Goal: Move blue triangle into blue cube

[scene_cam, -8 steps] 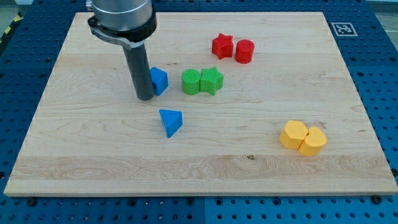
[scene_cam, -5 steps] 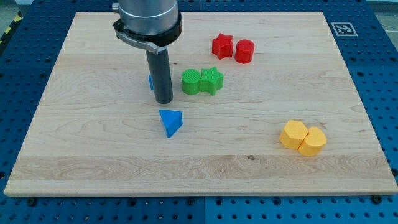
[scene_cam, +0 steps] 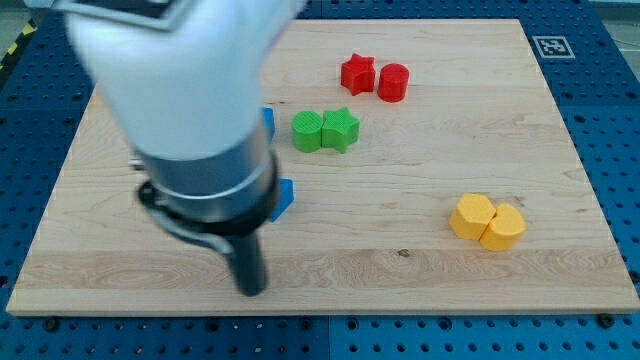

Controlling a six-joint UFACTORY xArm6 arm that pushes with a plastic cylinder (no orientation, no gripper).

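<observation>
My tip (scene_cam: 251,291) sits near the board's (scene_cam: 560,250) bottom edge, below the blue triangle (scene_cam: 285,196). It is a bare rod touching no block. The arm hides most of the triangle and the blue cube (scene_cam: 268,122) above it.

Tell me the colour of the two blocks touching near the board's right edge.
Yellow: the two yellow blocks, seen clearly in the camera view.

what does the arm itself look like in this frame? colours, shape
Pale grey-white upper housing, blurred and bulky. Below it sits a dark grey cylindrical section ringed by a black collar. From that hangs a straight dark rod ending at my tip. No cables or markings discernible.
</observation>
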